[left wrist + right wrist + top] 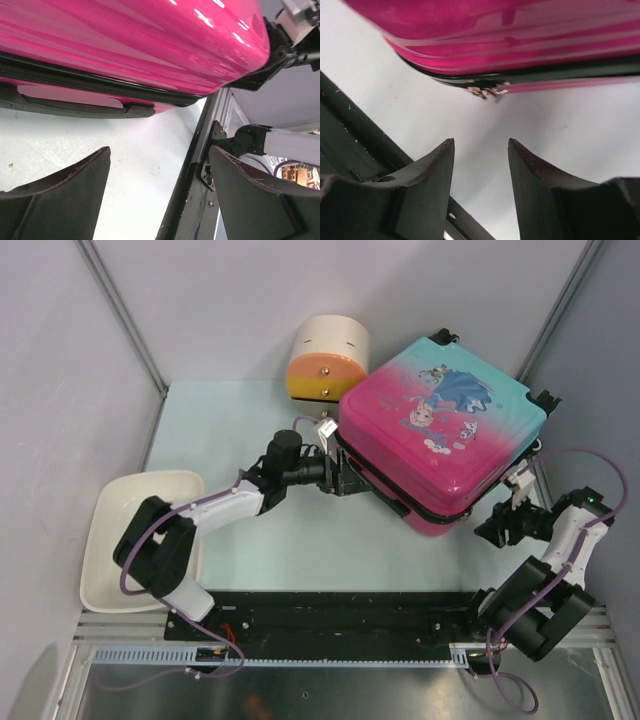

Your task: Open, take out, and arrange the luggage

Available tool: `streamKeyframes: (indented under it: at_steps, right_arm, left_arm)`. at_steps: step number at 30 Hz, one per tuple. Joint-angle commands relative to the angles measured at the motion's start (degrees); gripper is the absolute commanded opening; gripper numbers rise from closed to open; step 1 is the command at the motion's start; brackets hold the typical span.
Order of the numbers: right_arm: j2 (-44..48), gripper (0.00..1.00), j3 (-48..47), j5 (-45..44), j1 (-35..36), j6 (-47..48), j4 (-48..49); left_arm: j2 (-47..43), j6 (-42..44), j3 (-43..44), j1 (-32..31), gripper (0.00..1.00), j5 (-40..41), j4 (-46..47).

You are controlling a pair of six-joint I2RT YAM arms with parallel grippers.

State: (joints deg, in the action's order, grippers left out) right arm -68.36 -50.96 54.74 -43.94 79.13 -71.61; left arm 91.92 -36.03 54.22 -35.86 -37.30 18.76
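Luggage (440,435) lies closed and flat on the table (300,550), toward the far right, print side up and turned diagonally to the table edges. In plan it looks close to square, so no long axis can be fixed with confidence. The near-left side runs from far-left to near-right. That side carries the black zipper seam (75,75) and a recessed carry handle (75,107). The left gripper (345,478) faces this side, just beside it, jaws spread wide and holding nothing. In the left wrist view the shell (150,45) fills the space ahead of the left gripper (159,155), with the handle slightly to one side. The right gripper (505,525) sits just beside the near-right corner, jaws likewise parted and empty. Its wrist view shows the seam directly ahead of the right gripper (481,145), with a small pale, scuffed detail (487,91) on it, too blurred to identify. Assessment: opening has not begun. Both arms are close to the seam; the left is better placed for the handle side. A cream cylindrical box (328,360) stands just beyond the far-left corner, and a white tray (130,530) lies well apart at the left.
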Motion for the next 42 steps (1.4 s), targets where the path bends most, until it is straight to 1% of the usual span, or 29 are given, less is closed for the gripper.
streamKeyframes:
  at_steps: [1,2,3,4,6,7,10,13,16,20,21,27,31,33,37,38,40,41,42]
  right_arm:
    - [4.6,0.51,4.4,-0.2,5.8,-3.1,6.5]
    - [6.3,0.51,5.2,-0.8,6.8,-3.9,8.1]
    - [7.4,0.51,6.4,-1.5,7.5,-7.0,10.0]
    - [8.3,0.5,8.1,-1.8,9.3,-8.5,14.3]
    - [11.1,0.5,10.0,-3.3,11.1,-11.2,18.2]
    - [11.9,0.49,11.7,-3.9,12.4,-13.5,21.8]
    - [15.6,0.48,14.0,-5.1,13.6,-16.4,28.1]
    - [18.8,0.49,16.9,-4.6,13.7,-17.1,32.4]
    - [20.2,0.5,18.2,-2.8,13.2,-16.7,33.8]
    - [20.1,0.51,18.7,5.5,9.5,-8.8,31.7]
    - [19.9,0.51,18.6,6.4,8.6,-8.4,31.5]
    - [17.7,0.5,18.6,8.6,9.6,-7.4,31.4]
    - [17.7,0.48,18.7,8.5,12.7,-8.6,31.0]
    - [17.6,0.43,18.7,7.4,13.8,-8.8,31.5]
    - [17.3,0.32,18.9,6.3,14.9,-13.5,34.9]
    - [17.2,0.25,18.9,5.8,15.4,-14.0,35.2]
    - [17.6,0.18,18.9,5.6,15.5,-14.0,34.5]
    - [17.9,0.12,18.9,5.5,15.5,-13.4,34.0]
    - [18.3,0.09,18.9,5.5,15.5,-13.1,32.7]
  left_arm:
    - [-5.3,2.6,-3.1,0.7,0.85,-1.0,2.1]
    - [-5.7,2.7,-3.4,0.8,0.85,-1.0,2.1]
    - [-6.0,2.8,-3.6,0.9,0.85,-0.9,2.1]
    - [-6.3,2.8,-3.9,1.0,0.86,-0.9,2.1]
    - [-6.9,2.7,-3.9,1.1,0.86,-1.0,2.1]
    - [-6.9,2.8,-3.8,1.2,0.86,-1.1,2.1]
    - [-7.4,2.5,-3.7,1.6,0.86,-1.3,2.1]
    - [-7.3,2.6,-3.7,1.8,0.86,-1.5,2.1]
    - [-7.4,2.8,-3.9,1.9,0.86,-1.6,2.1]
    - [-7.8,3.2,-4.1,2.0,0.87,-2.1,2.1]
    - [-8.2,3.2,-4.3,2.0,0.87,-2.3,2.1]
    - [-9.9,3.8,-5.4,3.0,0.88,-3.0,2.1]
    - [-10.4,3.4,-6.4,3.6,0.88,-3.5,2.0]
    - [-10.4,3.4,-6.6,3.7,0.88,-3.4,2.0]
    - [-10.4,3.3,-6.5,3.7,0.88,-3.5,2.0]
    - [-10.2,3.2,-6.5,3.7,0.88,-3.4,2.0]
    - [-9.8,3.2,-6.4,3.7,0.88,-3.4,2.0]
    - [-9.7,3.1,-6.4,3.7,0.87,-3.2,2.0]
    - [-9.6,2.9,-6.4,3.7,0.87,-3.1,2.0]
